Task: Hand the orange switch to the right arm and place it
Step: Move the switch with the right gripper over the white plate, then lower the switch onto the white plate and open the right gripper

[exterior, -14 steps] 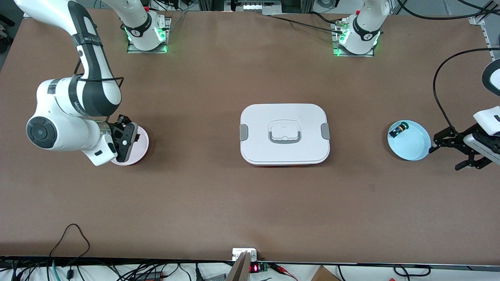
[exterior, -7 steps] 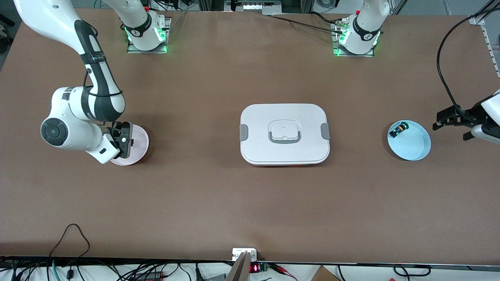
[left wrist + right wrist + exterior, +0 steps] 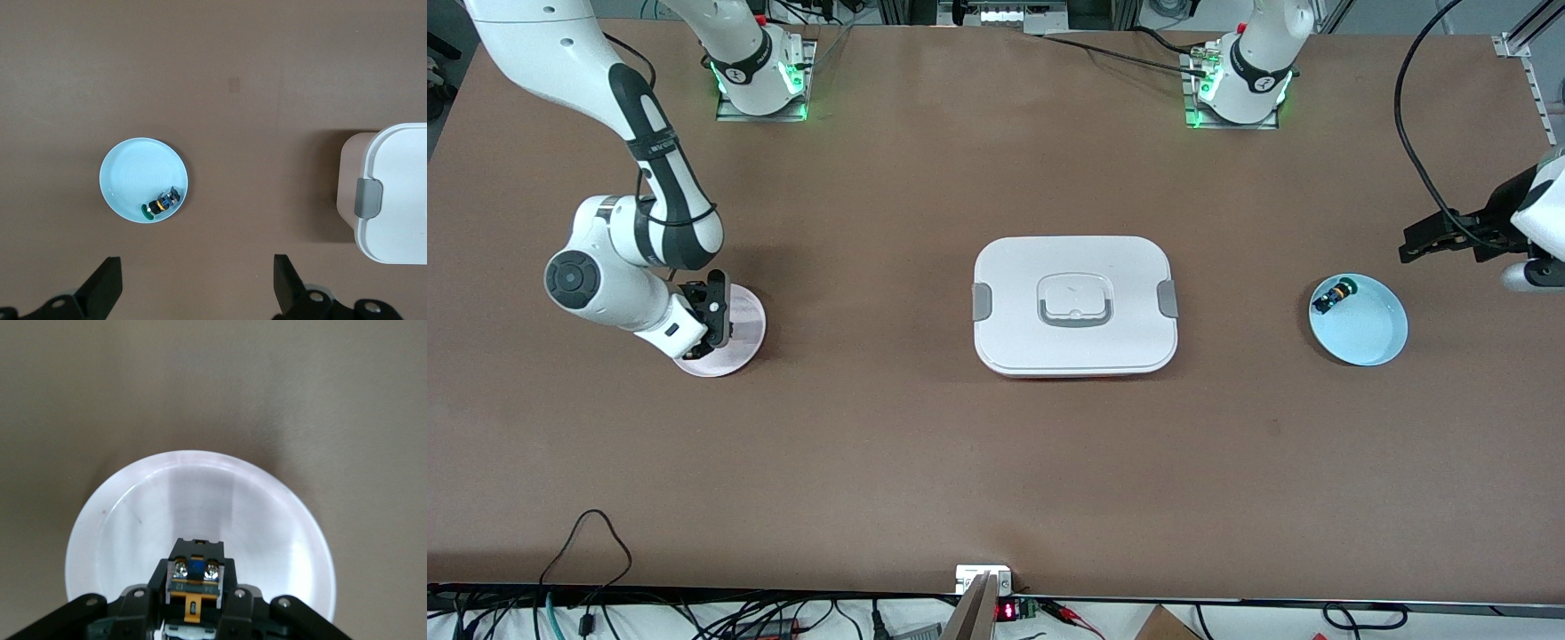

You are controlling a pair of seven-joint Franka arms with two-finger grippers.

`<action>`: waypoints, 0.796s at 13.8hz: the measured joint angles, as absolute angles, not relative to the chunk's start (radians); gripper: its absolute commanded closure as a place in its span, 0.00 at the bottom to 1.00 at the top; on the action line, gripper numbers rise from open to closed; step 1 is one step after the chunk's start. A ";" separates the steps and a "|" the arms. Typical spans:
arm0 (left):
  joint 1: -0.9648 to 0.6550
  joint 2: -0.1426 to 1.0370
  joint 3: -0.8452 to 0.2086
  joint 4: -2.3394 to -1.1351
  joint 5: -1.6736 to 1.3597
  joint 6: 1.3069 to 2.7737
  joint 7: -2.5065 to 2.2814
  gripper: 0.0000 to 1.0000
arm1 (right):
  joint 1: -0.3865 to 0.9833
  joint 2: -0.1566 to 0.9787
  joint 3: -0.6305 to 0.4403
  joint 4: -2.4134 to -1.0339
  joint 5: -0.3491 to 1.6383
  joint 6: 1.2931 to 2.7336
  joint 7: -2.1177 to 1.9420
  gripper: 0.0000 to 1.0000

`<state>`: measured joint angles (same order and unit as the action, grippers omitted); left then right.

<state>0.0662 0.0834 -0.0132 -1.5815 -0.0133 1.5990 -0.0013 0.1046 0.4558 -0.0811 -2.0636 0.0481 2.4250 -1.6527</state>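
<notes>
Right wrist view is showing us the orange switch (image 3: 193, 583): a small black block with an orange band, two silver screws and a blue patch between them. Our right tool (image 3: 190, 613) is pinching it between narrow fingers, just above the pale pink plate (image 3: 120, 533) (image 3: 743, 342) at the right arm's end of the tabletop (image 3: 996, 462). Our left tool (image 3: 193, 287) (image 3: 1427, 242) is hanging wide apart and holding nothing, over the tabletop beside the blue plate (image 3: 1369, 338), which is carrying a green-capped part (image 3: 1334, 294). A white lidded box (image 3: 1074, 305) is sitting between the plates.
</notes>
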 measured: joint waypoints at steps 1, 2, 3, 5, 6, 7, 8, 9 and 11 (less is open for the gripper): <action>0.066 0.083 -0.013 -1.571 -0.013 1.586 -0.010 0.00 | 0.103 0.459 -0.081 -2.085 0.047 2.454 -1.655 0.83; 0.066 0.083 -0.013 -1.560 -0.009 1.571 -0.023 0.00 | 0.102 0.464 -0.081 -2.097 0.047 2.468 -1.655 0.80; 0.063 0.083 -0.014 -1.547 0.003 1.550 -0.042 0.00 | 0.102 0.467 -0.081 -2.100 0.046 2.472 -1.655 0.64; 0.040 0.083 -0.014 -1.530 0.028 1.521 -0.084 0.00 | 0.100 0.466 -0.081 -2.099 0.046 2.473 -1.650 0.00; 0.028 0.083 -0.015 -1.524 0.036 1.518 -0.098 0.00 | 0.098 0.465 -0.081 -2.099 0.047 2.474 -1.639 0.00; 0.020 0.083 -0.016 -1.520 0.041 1.517 -0.104 0.00 | 0.097 0.463 -0.081 -2.097 0.048 2.474 -1.615 0.00; 0.017 0.084 -0.016 -1.519 0.048 1.517 -0.105 0.00 | 0.096 0.458 -0.081 -2.092 0.048 2.472 -1.583 0.00; 0.017 0.086 -0.016 -1.519 0.064 1.517 -0.105 0.00 | 0.096 0.451 -0.081 -2.080 0.048 2.462 -1.543 0.00; 0.017 0.092 -0.016 -1.517 0.078 1.518 -0.102 0.00 | 0.096 0.421 -0.079 -2.026 0.048 2.397 -1.450 0.00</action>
